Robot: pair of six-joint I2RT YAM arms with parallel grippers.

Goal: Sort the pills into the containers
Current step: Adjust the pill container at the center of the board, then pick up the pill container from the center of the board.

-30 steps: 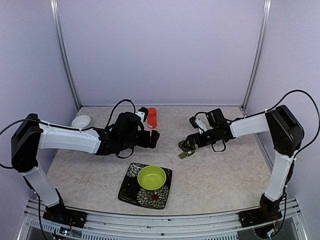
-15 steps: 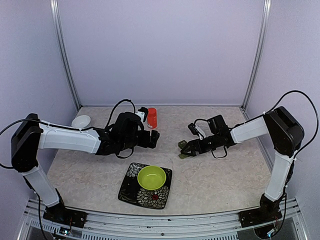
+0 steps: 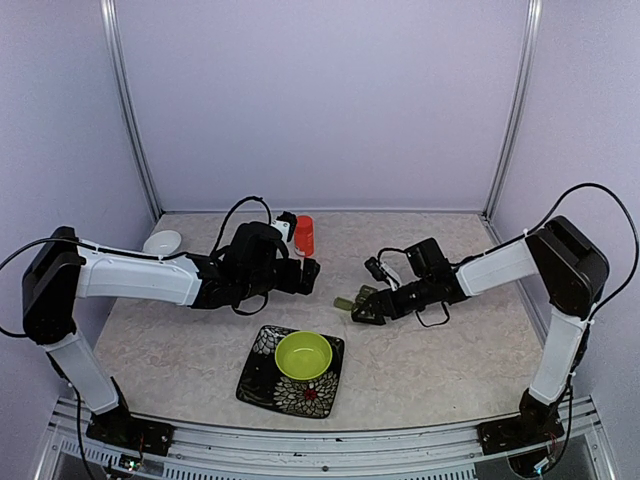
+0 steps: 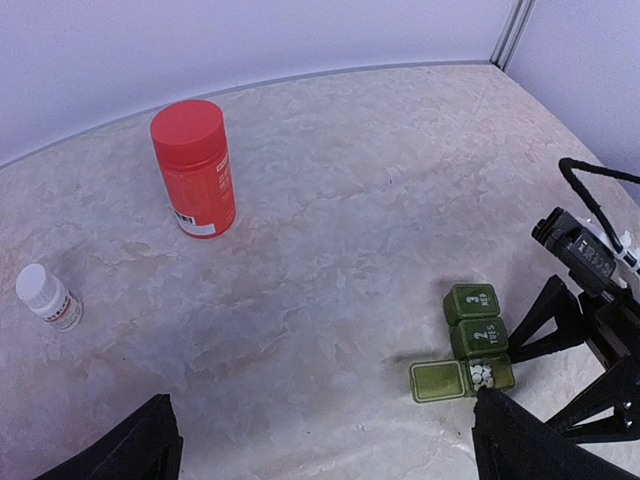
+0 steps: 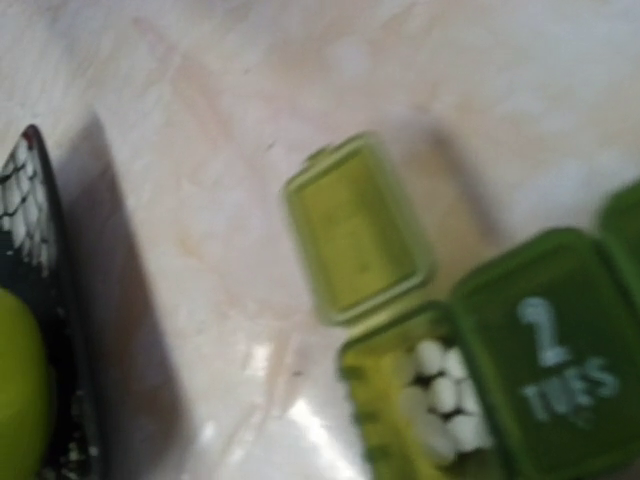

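Observation:
The dark green pillbox [image 3: 355, 303] lies on the table between the arms. In the left wrist view [image 4: 472, 340] compartments 2 and 3 are shut. The near one has its lid [image 4: 437, 381] folded open and holds several white pills [image 4: 481, 376]. The right wrist view shows the same box [image 5: 545, 360], lid [image 5: 355, 230] and pills [image 5: 440, 395] close up and blurred. My right gripper [image 3: 372, 303] is right against the box's right side; its fingers [image 4: 545, 315] look spread, none showing in its own view. My left gripper [image 3: 305, 276] is open and empty, left of the box [image 4: 330, 455].
An orange-red bottle [image 3: 304, 236] [image 4: 195, 168] and a small white bottle [image 4: 45, 297] stand at the back. A white dish [image 3: 162, 242] sits far left. A lime-green bowl [image 3: 303, 355] sits on a black patterned plate [image 3: 262, 375], just front-left of the pillbox.
My right gripper has moved left and a little nearer, and the pillbox has slid left with it, toward the plate. The left arm has not moved.

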